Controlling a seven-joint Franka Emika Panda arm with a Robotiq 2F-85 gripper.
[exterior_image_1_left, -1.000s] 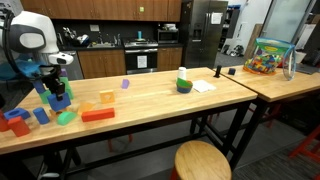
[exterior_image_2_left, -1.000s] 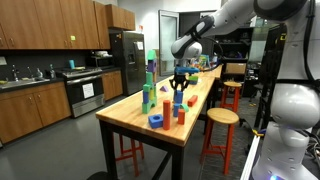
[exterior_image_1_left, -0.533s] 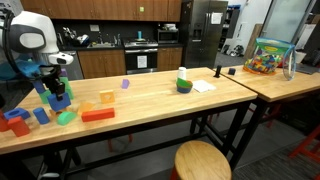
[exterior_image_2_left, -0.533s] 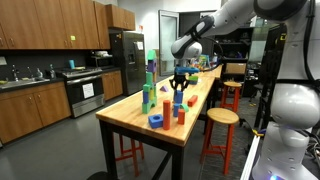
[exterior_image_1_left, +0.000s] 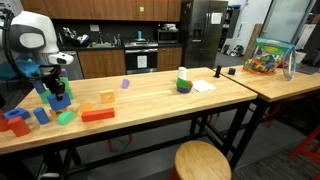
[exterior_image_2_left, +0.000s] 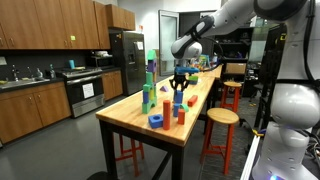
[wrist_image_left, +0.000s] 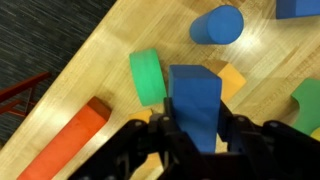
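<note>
Blue block (wrist_image_left: 194, 104) clamped in the hand (wrist_image_left: 195, 135) above wooden table (wrist_image_left: 120, 45).

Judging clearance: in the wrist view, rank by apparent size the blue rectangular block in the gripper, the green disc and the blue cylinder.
Largest: blue rectangular block, held nearest the camera, so inflated.
Then green disc and blue cylinder: look alike, unranked.

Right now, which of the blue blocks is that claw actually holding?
The blue rectangular block, clamped in the gripper in the wrist view. The blue cylinder lies loose on the table, apart from the gripper.
</note>
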